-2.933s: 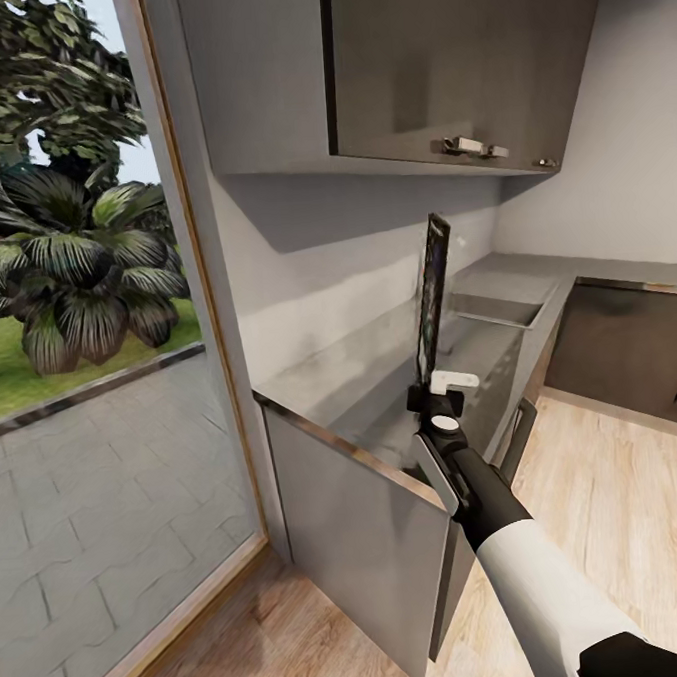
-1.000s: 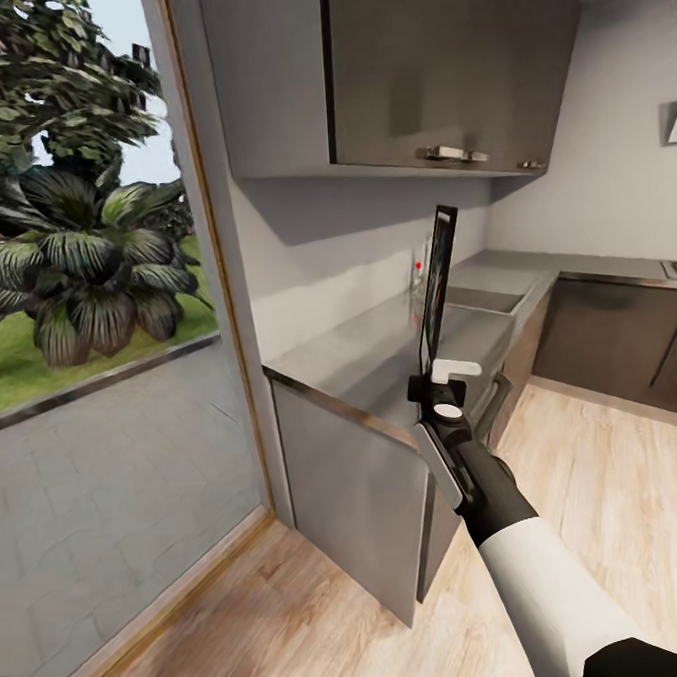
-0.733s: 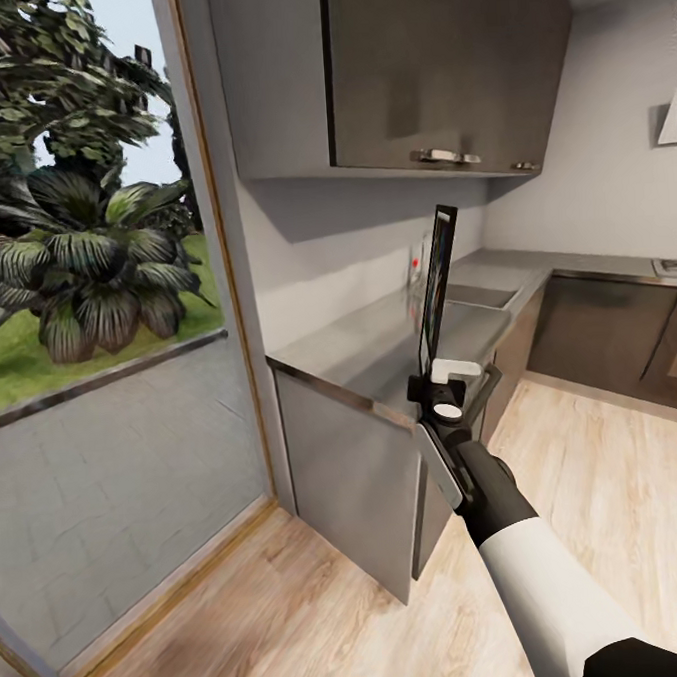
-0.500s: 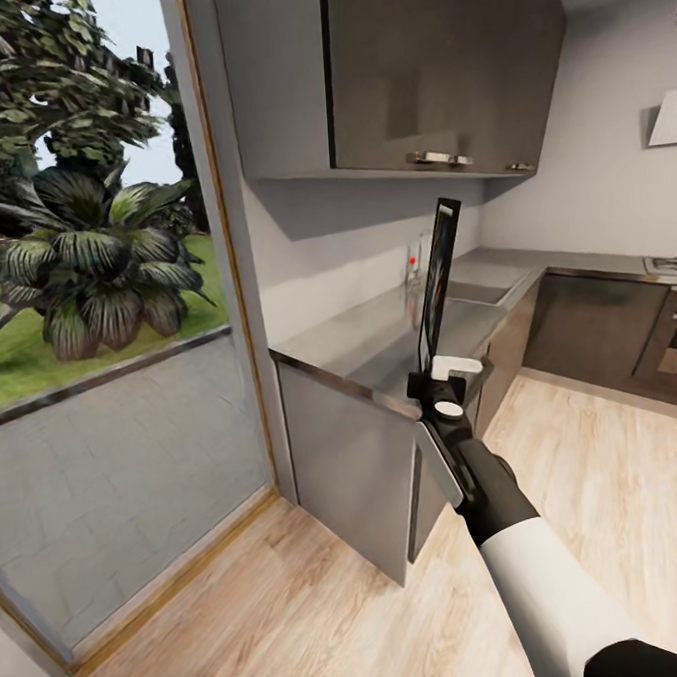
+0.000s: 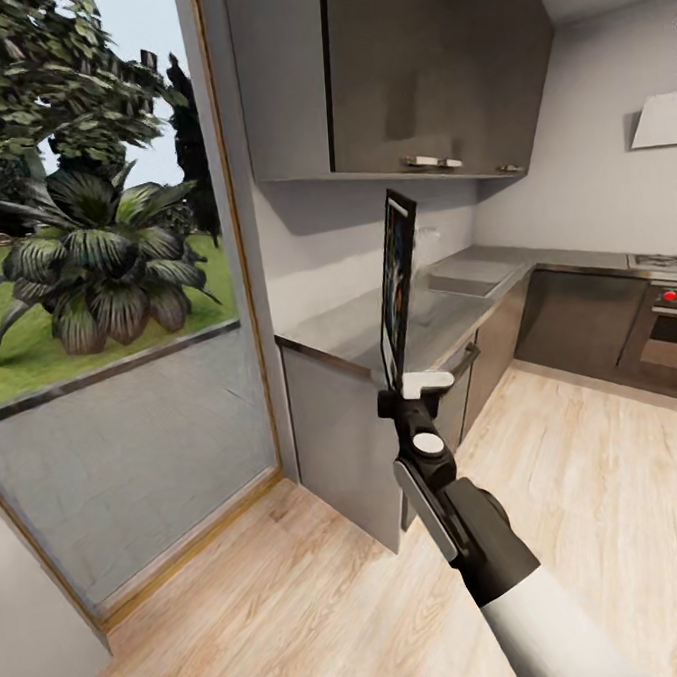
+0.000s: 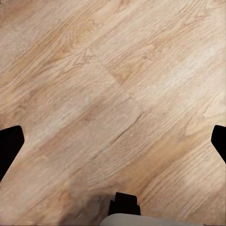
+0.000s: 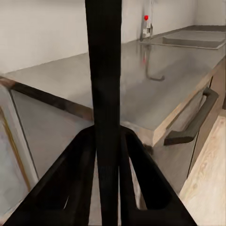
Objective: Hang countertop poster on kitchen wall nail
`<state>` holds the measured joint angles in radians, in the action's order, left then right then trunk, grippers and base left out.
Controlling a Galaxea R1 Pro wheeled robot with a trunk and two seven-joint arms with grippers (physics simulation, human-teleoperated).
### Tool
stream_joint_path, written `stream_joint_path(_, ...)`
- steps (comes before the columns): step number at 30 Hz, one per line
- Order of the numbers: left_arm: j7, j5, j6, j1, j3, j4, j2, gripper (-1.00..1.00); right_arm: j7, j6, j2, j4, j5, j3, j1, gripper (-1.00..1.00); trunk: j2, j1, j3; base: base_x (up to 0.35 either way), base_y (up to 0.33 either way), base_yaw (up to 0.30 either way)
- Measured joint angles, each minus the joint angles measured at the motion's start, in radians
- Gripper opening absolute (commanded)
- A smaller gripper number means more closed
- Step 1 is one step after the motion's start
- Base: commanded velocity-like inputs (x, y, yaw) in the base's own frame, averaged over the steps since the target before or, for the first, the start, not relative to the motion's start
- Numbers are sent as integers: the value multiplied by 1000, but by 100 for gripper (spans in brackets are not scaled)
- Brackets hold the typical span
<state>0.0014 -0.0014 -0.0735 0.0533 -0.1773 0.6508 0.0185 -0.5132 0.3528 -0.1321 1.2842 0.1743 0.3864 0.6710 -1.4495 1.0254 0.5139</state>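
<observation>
Right gripper (image 5: pixel 406 386) is clamped on the bottom edge of the poster (image 5: pixel 397 275), holding it upright and edge-on above the wooden floor (image 5: pixel 608 482), in front of the grey countertop (image 5: pixel 358 329). Seen from the right wrist, the poster's black frame (image 7: pixel 104 94) runs straight up between both fingers (image 7: pixel 77 179). Left gripper (image 6: pixel 113 141) hangs over bare floor with its fingers wide apart, holding nothing. Farther back, a sink (image 5: pixel 470 275) sits in the countertop, under grey wall cabinets (image 5: pixel 432 67).

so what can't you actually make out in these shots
- Poster artwork: turned nearly edge-on in the head view; the right wrist view shows its black edge.
- Wall nails: none discernible.
- Left gripper: fingertips cut off by the frame edges.
- Tap: too small and blurred for detail.
</observation>
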Motion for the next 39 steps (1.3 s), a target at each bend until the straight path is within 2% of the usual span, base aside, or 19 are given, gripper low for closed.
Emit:
stream_joint_path(1, 0, 0, 0, 0, 0, 0, 0, 100, 0, 0, 0, 10, -1, 13, -7, -100, 0, 0, 0, -126, 0, 0)
stream_joint_path(2, 0, 0, 0, 0, 0, 0, 0, 100, 0, 9, 0, 46, 2, 56, -25, -100, 0, 0, 0, -146, 0, 0)
stream_joint_path(7, 0, 0, 0, 0, 0, -1, 0, 100, -1, 51, 0, 107, -1, 136, -50, -100, 0, 0, 0, -270, 0, 0)
stream_joint_path(15, 0, 0, 0, 0, 0, -1, 0, 100, 1, 56, 0, 114, -2, 143, -53, -100, 0, 0, 0, -333, 0, 0)
stream_joint_path(18, 0, 0, 0, 0, 0, -1, 0, 100, 16, 56, 2, 127, -1, 163, -73, -100, 0, 0, 0, -222, 0, 0)
stream_joint_path(19, 0, 0, 0, 0, 0, -1, 0, 100, 34, 55, 2, 141, 2, 183, -91, -100, 0, 0, 0, -120, 0, 0)
stream_joint_path(21, 0, 0, 0, 0, 0, -1, 0, 100, 61, 55, 4, 155, -1, 199, -110, -100, 0, 0, 0, -78, 0, 0)
stream_joint_path(24, 0, 0, 0, 0, 0, -1, 0, 100, 150, 54, 10, 174, -5, 216, -141, -100, 0, 0, 0, -30, 0, 0)
stream_joint_path(25, 0, 0, 0, 0, 0, -1, 0, 100, 188, 52, 23, 177, -5, 219, -153, -100, 0, 0, 0, -10, 0, 0)
stream_joint_path(28, 0, 0, 0, 0, 0, -1, 0, 100, 330, 12, 84, 180, -6, 222, -198, -100, 0, 0, 0, -5, 0, 0)
stream_joint_path(29, 0, 0, 0, 0, 0, -1, 0, 100, 351, 1, 96, 180, -7, 222, -204, -100, 0, 0, 0, -2, 0, 0)
stream_joint_path(31, 0, 0, 0, 0, 0, -1, 0, 100, 424, -31, 154, 178, 0, 220, -216, -100, 0, 0, 0, -1, 0, 0)
stream_joint_path(33, 0, 0, 0, 0, 0, -1, 1, 100, 454, -41, 189, 177, 20, 221, -220, -100, 0, 0, 0, 0, 0, 0)
stream_joint_path(34, 0, 0, 0, 0, 0, -1, 1, 100, 496, -50, 238, 176, 73, 222, -226, -100, 0, 0, 0, 0, 0, 0)
stream_joint_path(36, 0, 0, 0, 0, 0, -1, 1, 100, 531, -58, 274, 174, 118, 222, -230, -100, 0, 0, 0, 0, 0, 0)
stream_joint_path(38, 0, 0, -1, 0, 0, -1, 1, 100, 607, -80, 339, 170, 179, 222, -234, -100, 0, 0, 0, 0, 0, 0)
stream_joint_path(39, 0, 0, -1, 0, 0, -1, 1, 100, 627, -88, 354, 169, 189, 222, -234, -100, 0, 0, 0, 0, 0, 0)
